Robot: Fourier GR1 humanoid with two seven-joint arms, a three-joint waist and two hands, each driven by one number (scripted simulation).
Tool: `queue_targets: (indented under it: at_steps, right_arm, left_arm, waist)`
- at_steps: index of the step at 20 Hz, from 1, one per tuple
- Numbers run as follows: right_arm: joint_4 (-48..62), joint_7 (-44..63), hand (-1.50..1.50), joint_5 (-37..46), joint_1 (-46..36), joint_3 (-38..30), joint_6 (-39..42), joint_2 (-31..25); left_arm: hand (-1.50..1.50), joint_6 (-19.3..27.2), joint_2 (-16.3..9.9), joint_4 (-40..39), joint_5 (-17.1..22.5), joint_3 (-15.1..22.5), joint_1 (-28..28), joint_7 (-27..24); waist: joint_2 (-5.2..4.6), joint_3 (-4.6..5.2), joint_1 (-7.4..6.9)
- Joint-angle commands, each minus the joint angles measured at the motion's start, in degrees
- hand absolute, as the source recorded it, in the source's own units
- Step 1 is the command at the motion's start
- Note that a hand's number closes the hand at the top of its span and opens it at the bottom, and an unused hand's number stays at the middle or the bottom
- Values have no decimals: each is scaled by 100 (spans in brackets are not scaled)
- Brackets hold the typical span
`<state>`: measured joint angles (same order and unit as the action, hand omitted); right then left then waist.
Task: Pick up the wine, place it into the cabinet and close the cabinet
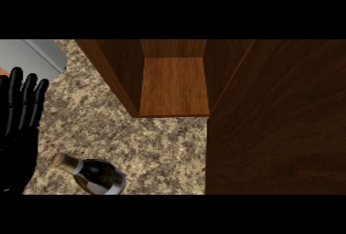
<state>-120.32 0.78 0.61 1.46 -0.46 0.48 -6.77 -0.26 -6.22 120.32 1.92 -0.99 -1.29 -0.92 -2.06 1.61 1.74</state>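
Left hand (20, 119) rests at nine o'clock by the edge, fingers straight and up, holding nothing; no right hand shows. At seven o'clock the wine (94, 176) lies on the counter (135, 137), cork toward the hand, its lower part cut off by the view's edge. I judge it heavy, rigid, smooth and breakable glass, best taken round the body below the shoulder, not the thin neck. Speckled stone counter looks flat. At twelve o'clock the cabinet (174, 87) stands open; its door (277, 119) fills three o'clock, well apart from the wine.
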Motion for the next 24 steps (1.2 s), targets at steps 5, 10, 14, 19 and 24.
queue_targets:
  at_steps: [5,10,14,19,24]
  right_arm:
    - [-295,-261,-150,-17,454,269,151,106]
    - [-516,309,-150,-1172,438,1136,1049,111]
    - [-1022,623,-150,-1537,677,1113,1193,-68]
    - [-1347,883,-150,-1586,836,1294,1077,-7]
    - [-1650,1398,-150,-1820,667,1071,906,-128]
  left_arm:
    - [-150,1972,605,-426,-1837,10,-89,1276]
    - [-150,3917,617,-298,-1441,277,-347,2210]
    - [-150,5063,620,-181,-2639,1154,-815,3244]
    - [-150,5519,621,-278,-4185,1737,-1653,4715]
    - [-150,5358,621,-291,-5354,1924,-2442,6382]
  waist:
    - [214,-192,-60]
    - [220,-192,-91]
    - [250,-199,6]
    - [273,-206,-53]
    - [278,-196,-160]
